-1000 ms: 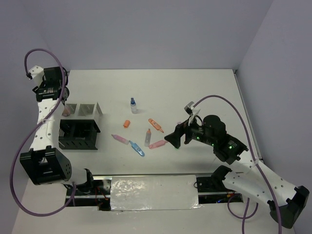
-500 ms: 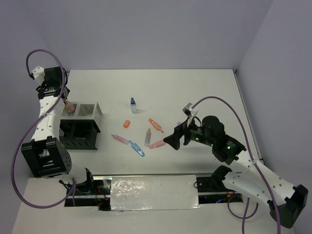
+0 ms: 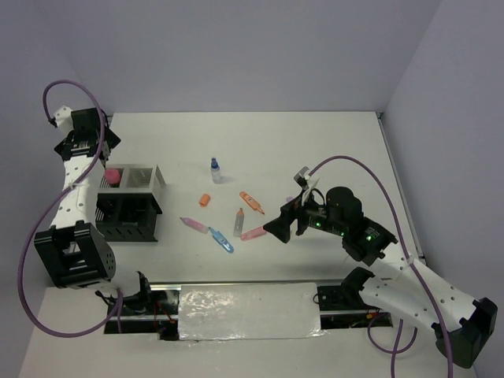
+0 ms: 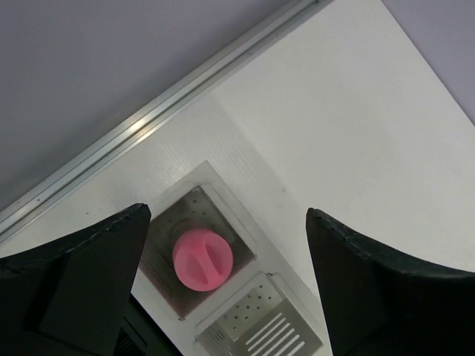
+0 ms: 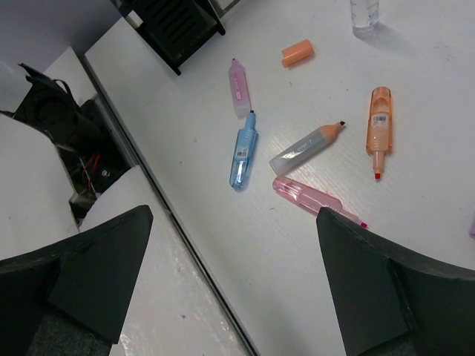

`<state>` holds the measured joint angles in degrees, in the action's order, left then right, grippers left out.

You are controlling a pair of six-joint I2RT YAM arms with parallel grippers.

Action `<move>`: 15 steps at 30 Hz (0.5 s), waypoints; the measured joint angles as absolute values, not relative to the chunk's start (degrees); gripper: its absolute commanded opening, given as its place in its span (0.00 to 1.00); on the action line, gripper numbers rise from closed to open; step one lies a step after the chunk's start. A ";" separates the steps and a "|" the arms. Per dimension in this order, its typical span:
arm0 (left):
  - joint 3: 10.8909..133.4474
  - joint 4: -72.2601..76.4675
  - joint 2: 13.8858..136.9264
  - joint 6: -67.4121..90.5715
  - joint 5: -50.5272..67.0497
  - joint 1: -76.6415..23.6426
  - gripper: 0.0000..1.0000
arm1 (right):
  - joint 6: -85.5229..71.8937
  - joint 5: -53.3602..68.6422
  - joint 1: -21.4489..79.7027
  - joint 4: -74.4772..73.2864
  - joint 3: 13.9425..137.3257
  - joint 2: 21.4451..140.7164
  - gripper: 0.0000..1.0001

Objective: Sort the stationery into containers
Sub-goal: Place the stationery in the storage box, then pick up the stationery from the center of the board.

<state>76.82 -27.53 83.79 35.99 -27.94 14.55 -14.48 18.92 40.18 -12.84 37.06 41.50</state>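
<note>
- Left gripper of mine hangs over the far-left corner of the organizer, fingers spread wide with nothing between them.
- Directly below it, the pink-capped tube stands upright in 1 white-walled compartment, cap up and apart from my fingers. It looks light and rigid. If I had to lift it again, I would pinch it across the round cap.
- On the open table, the pink highlighter and the blue highlighter lie nearly end to end. Both look like light, stiff, smooth plastic that may roll or slip, so I would grip across the flat of the barrel near its middle.
- A small orange cap lies alone. It is tiny and likely to skid, so it needs a low, centred pinch.
- Beyond it the clear bottle stands upright, top-heavy and easy to tip. I would take it around the body.
- 1 grey pen with an orange tip lies just beside a translucent pink pen. They are close enough that a finger could nudge 1 while closing on the other.
- Further right, the orange highlighter lies clear of the others, the easiest pick.
- Right gripper hovers above this scatter, fingers wide apart and holding nothing.
</note>
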 measured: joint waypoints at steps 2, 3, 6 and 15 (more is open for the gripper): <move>77.19 -27.68 83.68 35.79 -27.88 13.32 0.99 | -14.50 18.92 40.18 -12.84 37.06 41.50 1.00; 77.52 -28.14 83.68 35.55 -28.01 11.92 0.99 | -14.50 18.92 40.18 -12.84 37.06 41.47 1.00; 78.15 -28.40 83.05 33.91 -28.23 4.36 0.99 | -14.68 18.92 40.18 -12.82 36.99 41.39 1.00; 80.14 -19.07 86.50 25.43 -16.25 -20.25 0.99 | -15.51 18.92 40.18 -12.84 36.27 40.66 1.00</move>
